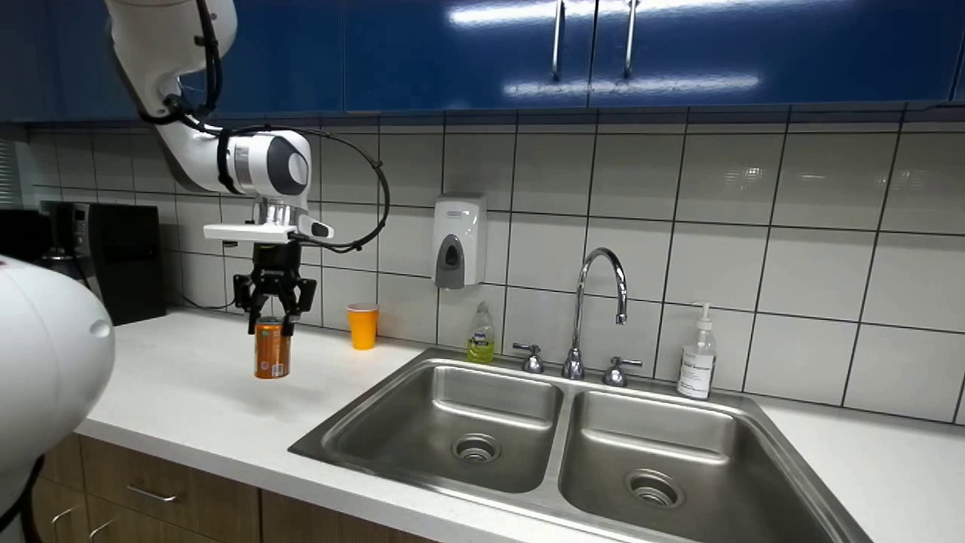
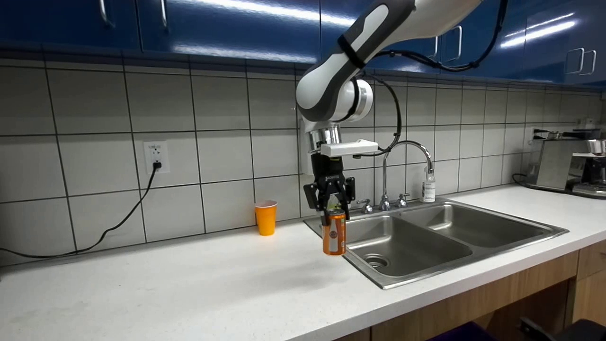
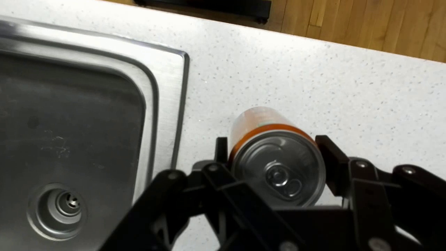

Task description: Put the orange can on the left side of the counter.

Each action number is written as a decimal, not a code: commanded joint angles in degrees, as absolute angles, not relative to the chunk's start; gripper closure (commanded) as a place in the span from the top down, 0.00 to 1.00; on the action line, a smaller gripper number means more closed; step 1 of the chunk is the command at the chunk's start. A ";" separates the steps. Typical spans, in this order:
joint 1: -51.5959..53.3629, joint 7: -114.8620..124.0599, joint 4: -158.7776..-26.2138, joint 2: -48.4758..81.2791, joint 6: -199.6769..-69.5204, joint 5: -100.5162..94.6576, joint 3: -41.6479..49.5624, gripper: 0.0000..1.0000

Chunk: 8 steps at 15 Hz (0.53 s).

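Orange can (image 1: 272,353), qty 1: upright, apparently clear of counter (image 2: 189,284), left of sink (image 1: 562,437). Gripper (image 1: 271,328), qty 1: grasping can nr top, prob. to leave base free for set-down. Sink, qty 1: 2 basins (image 1: 452,422). Orange cup (image 1: 363,329), qty 1: far side. Btls (image 1: 696,366), qty 2: at sink's far edge.

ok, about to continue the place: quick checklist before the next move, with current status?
1. Gripper closed on the orange can: ok, clasped near its top.
2. Can lifted off the counter: ok, it hangs above the surface.
3. Can upright: ok, roughly so in both exterior views.
4. Can beside the sink, not over it: ok by the wrist view.
5. Can apart from the orange cup: ok, a gap shows in both exterior views.
6. Grip firm enough to carry: cannot tell from stills.
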State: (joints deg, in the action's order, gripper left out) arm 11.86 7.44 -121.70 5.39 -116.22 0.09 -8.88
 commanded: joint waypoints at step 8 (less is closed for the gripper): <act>16.89 7.96 -108.13 19.26 -115.68 -5.19 -11.31 0.38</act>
